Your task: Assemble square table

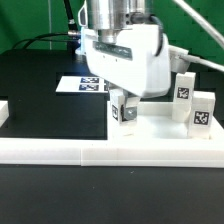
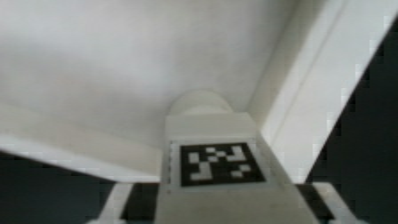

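Now, nearest us runs the long white rail (image 1: 110, 153), and just behind it the claw (image 1: 123, 110) pinches an upright leg (image 1: 124, 108) straight below itself, over the tabletop (image 2: 125, 80), spare legs (image 1: 192, 103) standing right.

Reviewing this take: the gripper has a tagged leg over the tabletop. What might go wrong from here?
1. The gripper holds the leg only by its sides, so it might slip or tilt when moved.
2. The leg sits close to the tabletop's raised rim; it may catch there.
3. The other legs stand close to the gripper body, which might knock them over.
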Controlling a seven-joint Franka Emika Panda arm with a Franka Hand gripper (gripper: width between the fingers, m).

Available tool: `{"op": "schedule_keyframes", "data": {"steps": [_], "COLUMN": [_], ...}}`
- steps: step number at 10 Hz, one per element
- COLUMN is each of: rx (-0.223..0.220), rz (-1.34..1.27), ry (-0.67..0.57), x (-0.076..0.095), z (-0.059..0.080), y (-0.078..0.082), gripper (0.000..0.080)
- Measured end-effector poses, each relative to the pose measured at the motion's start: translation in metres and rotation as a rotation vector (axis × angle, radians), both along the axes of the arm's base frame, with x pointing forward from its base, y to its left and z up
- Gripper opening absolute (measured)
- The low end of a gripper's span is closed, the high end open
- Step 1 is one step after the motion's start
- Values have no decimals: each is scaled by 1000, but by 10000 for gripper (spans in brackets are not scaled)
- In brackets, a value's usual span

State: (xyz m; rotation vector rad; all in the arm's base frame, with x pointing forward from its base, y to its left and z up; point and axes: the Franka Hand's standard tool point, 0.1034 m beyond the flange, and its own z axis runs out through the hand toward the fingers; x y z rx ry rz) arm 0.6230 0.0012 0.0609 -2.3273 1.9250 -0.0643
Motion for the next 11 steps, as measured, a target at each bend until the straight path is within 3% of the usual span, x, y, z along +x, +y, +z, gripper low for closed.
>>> {"op": "schedule_keyframes", "data": {"steps": [4,7,8,9,11], "rx": [110,107,94,77,32], "rz": [-543,-516,-390,-243,-5], "ry": [27,26,16,-2,-14], "x": [0,-2,-2,0,1], "z": [-1,-2,-2,0,2], "y": [3,5,7,3,1], "gripper": [287,297,493,598,643]}}
